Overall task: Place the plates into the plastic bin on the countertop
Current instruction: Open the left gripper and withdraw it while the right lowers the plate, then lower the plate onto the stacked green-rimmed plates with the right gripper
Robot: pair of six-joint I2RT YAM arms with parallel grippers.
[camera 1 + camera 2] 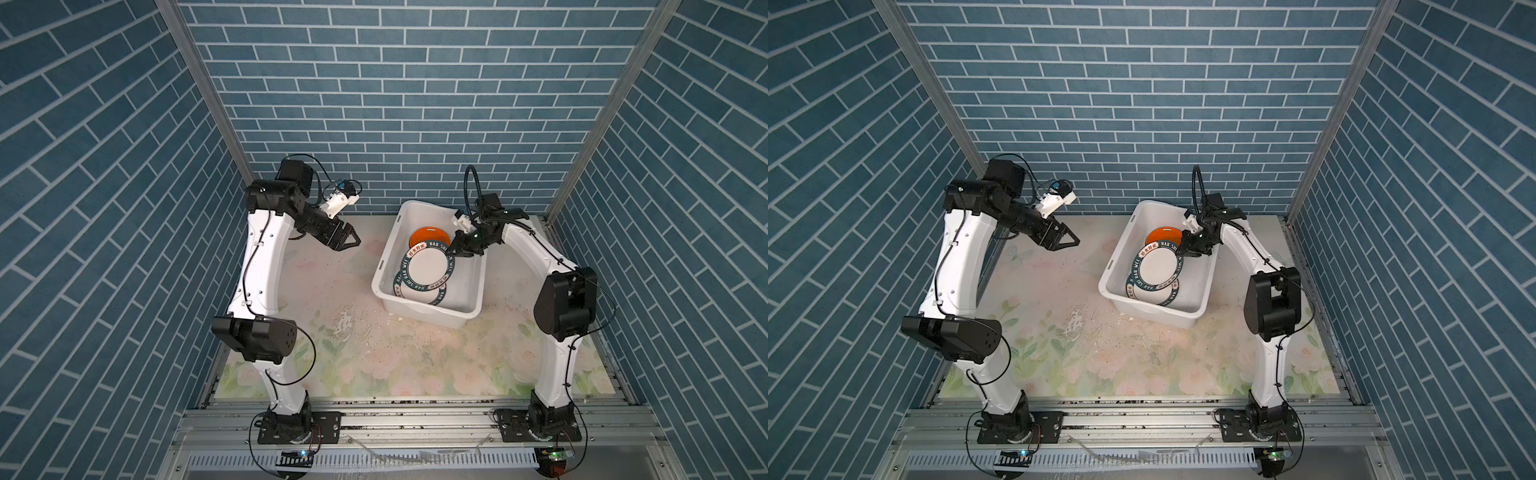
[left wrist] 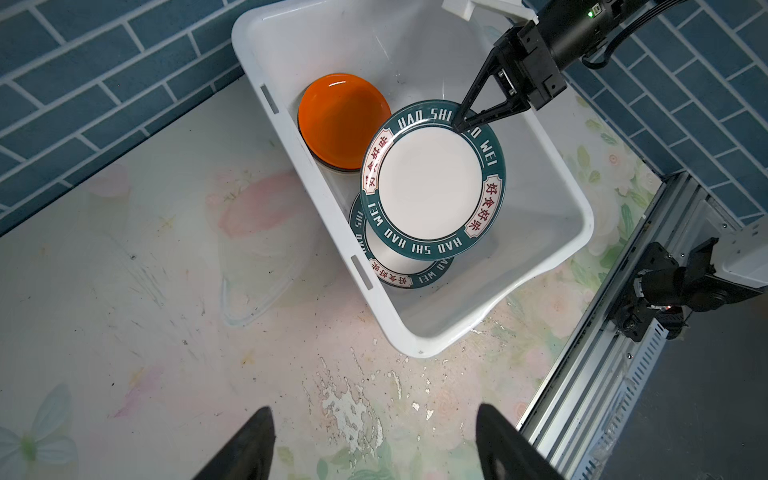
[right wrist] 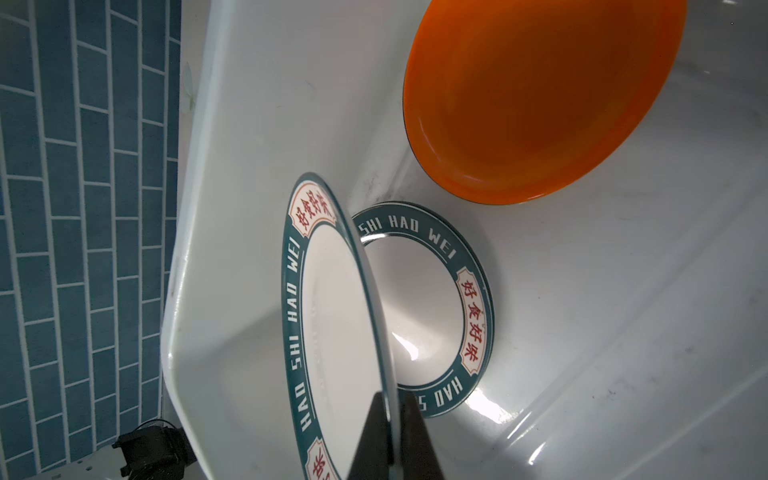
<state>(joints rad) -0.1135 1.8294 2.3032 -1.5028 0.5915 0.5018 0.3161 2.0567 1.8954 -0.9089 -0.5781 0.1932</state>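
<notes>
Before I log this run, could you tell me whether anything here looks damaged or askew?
The countertop print is scuffed and flaked near the plastic bin. Inside, the upper green-rimmed plate hangs tilted, pinched at its rim by the right gripper.

Twin overheads, close wrist views — all on plastic bin (image 1: 432,316)

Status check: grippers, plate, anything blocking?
Left gripper open, empty, beside the bin. Right gripper shut on green-rimmed plate, tilted over bin. Inside already: second green-rimmed plate, orange plate. Nothing blocking.
</notes>
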